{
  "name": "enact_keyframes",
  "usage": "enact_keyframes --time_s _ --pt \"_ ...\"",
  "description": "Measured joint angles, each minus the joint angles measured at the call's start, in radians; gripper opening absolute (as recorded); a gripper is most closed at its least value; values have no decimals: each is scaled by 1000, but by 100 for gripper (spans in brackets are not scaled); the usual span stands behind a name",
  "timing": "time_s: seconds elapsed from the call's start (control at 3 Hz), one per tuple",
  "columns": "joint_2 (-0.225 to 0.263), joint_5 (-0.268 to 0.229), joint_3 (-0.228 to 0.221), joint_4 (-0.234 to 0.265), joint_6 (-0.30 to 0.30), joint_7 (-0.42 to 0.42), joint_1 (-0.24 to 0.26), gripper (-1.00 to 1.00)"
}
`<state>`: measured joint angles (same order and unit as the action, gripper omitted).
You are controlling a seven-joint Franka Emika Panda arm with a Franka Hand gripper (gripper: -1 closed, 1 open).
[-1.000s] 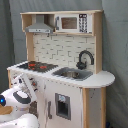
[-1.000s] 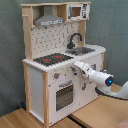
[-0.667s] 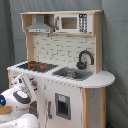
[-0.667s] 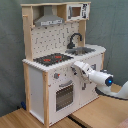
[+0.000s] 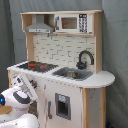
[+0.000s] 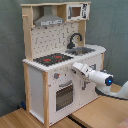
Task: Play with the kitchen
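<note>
The kitchen (image 5: 65, 55) (image 6: 37, 90) is a tall white and light-wood toy standing upright in both exterior views. Its black stovetop (image 5: 34, 65) (image 6: 52, 59) has red burners, and a black faucet (image 5: 85, 57) (image 6: 75, 39) curves over the sink (image 5: 72, 74) (image 6: 82, 50). A grey hood (image 5: 40, 25) (image 6: 49, 20) hangs at the top. My gripper (image 5: 25, 82) (image 6: 76, 67) is close to the kitchen's front, just under the counter edge and above the oven door (image 6: 64, 95), at a knob (image 6: 56, 76). It holds the knob.
A toy microwave (image 5: 72, 22) (image 6: 76, 11) sits beside the hood. The white arm (image 6: 100, 78) reaches in from the second exterior view's right. A wooden surface (image 6: 100, 112) lies under the kitchen, and a grey curtain (image 5: 115, 40) hangs behind it.
</note>
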<state>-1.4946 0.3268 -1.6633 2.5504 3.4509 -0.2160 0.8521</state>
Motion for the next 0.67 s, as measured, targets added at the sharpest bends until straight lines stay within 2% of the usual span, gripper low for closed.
enact_keyframes --time_s 0.67 --pt "0 0 -2 0 -14 -216 -4 -100"
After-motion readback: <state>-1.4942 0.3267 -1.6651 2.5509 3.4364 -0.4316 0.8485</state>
